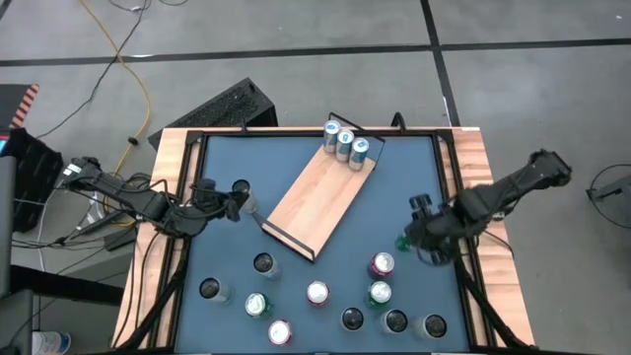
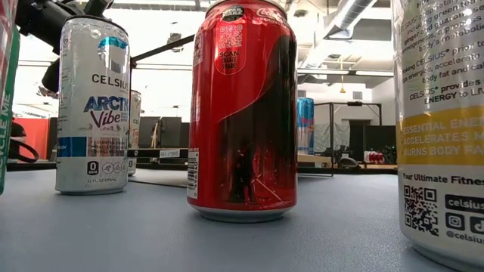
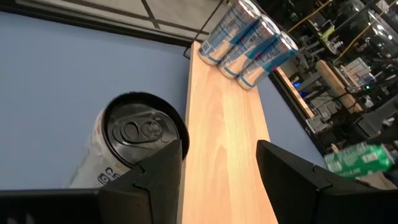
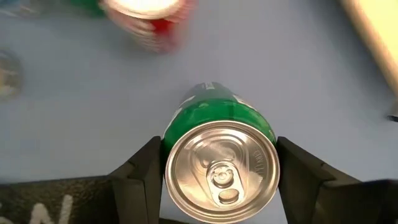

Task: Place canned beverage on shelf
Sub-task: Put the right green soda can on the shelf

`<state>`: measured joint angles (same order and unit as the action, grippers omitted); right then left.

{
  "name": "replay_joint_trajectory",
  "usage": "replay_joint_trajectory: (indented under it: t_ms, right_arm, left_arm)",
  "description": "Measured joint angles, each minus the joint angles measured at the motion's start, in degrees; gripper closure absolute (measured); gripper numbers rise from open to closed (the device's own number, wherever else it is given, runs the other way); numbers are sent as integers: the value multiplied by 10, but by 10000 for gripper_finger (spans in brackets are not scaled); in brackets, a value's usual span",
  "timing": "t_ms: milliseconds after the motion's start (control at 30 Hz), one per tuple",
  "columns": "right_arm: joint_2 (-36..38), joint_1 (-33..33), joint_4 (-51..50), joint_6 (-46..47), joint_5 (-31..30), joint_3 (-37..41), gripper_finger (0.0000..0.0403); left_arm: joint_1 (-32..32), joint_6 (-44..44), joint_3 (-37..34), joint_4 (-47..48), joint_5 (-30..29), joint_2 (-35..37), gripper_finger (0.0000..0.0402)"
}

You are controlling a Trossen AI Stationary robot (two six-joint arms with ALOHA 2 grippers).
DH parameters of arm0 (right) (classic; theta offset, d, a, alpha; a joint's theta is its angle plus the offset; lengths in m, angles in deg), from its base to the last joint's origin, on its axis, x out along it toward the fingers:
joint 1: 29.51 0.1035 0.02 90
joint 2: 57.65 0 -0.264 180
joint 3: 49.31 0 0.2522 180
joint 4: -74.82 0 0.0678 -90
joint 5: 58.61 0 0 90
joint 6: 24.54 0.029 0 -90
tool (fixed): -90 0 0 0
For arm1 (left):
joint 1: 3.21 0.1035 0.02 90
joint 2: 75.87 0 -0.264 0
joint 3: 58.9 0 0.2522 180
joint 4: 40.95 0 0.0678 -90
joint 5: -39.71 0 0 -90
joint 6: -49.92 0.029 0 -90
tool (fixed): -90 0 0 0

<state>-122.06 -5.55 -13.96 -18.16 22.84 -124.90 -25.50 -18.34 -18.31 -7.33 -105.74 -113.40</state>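
Right tool (image 4: pixel 219 163) pinching green can (image 4: pixel 219 155); left tool (image 3: pixel 221 171) spread; three cans (image 1: pixel 344 141) on shelf (image 1: pixel 317 197).

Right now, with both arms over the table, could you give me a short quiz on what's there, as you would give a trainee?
1. How many cans stand on the shelf?
2. True or false: the right gripper is closed on a red can.
3. Where on the shelf do its cans stand? A. In a row at the end nearest the table's far edge. B. Spread along the middle. C. At the end nearest the left gripper.

Key: 1. Three. 2. False: it is a green can. 3. A.
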Motion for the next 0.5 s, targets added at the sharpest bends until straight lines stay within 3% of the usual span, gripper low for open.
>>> replay_joint_trajectory:
  t_ms: [200, 500]
  right_arm:
    - [-14, -142, 1, -207, -12, -49, 181]
    - [-124, -344, 61, -547, 28, -143, 181]
  left_arm:
    - [0, 1, 0, 0, 2, 0, 207]
    - [0, -28, 0, 0, -1, 0, 207]
